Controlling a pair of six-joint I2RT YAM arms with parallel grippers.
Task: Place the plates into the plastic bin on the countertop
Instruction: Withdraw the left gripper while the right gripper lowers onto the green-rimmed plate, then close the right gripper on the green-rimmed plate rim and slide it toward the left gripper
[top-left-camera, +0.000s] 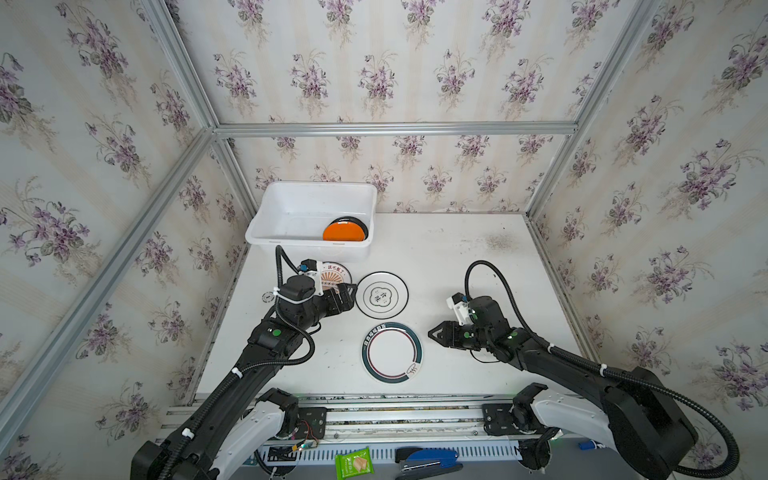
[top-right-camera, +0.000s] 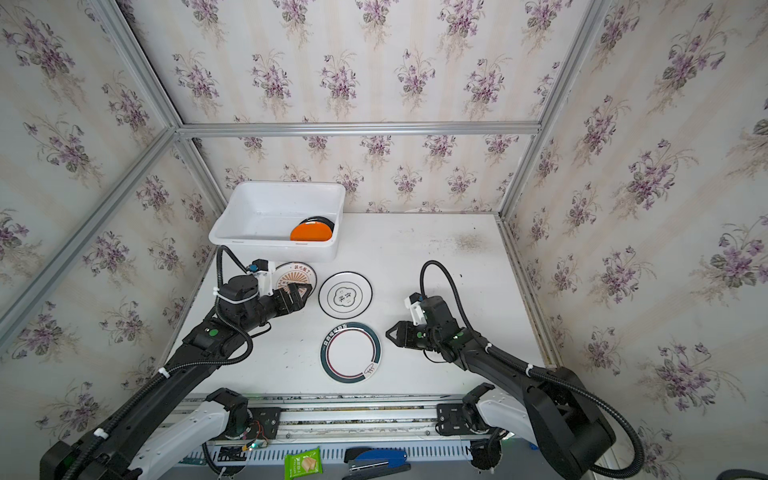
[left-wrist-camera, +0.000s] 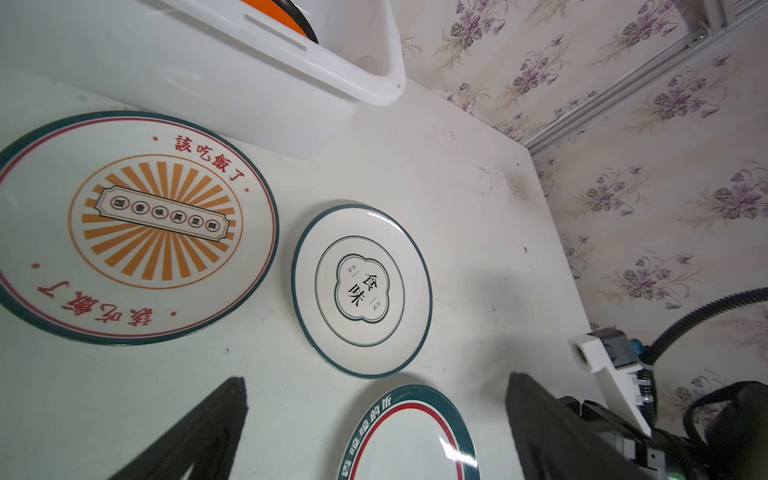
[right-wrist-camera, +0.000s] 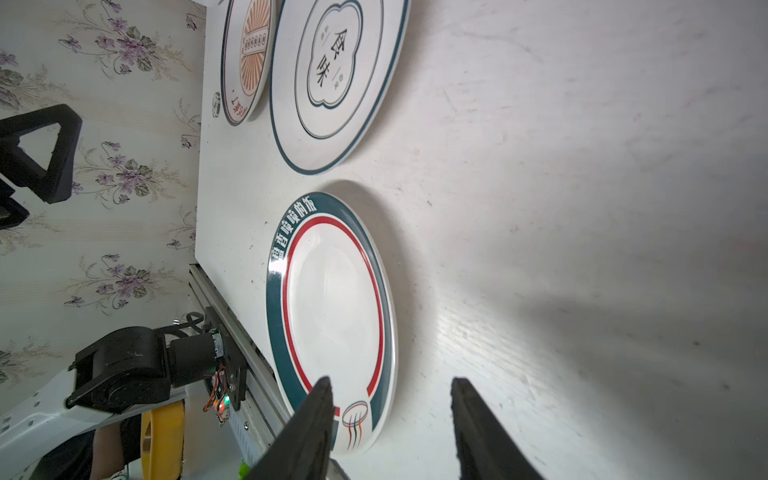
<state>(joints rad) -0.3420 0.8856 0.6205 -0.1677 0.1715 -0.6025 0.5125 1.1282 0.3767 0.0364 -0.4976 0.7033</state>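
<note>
We count five plates. Three lie on the countertop (top-left-camera: 478, 270): one sunburst plate (top-left-camera: 334, 275) beside our left claw (top-left-camera: 348, 293), one emblem plate (top-left-camera: 381, 295) just ahead of it, and one teal-banded plate (top-left-camera: 392, 352) just beside our right claw (top-left-camera: 433, 333). Two more, one orange plate (top-left-camera: 344, 232) and one black plate (top-left-camera: 354, 220), sit in the single plastic bin (top-left-camera: 291, 195) beyond the left claw. Behind both claws we count one green packet (top-left-camera: 354, 462) and one blue stapler (top-left-camera: 430, 459).
</note>
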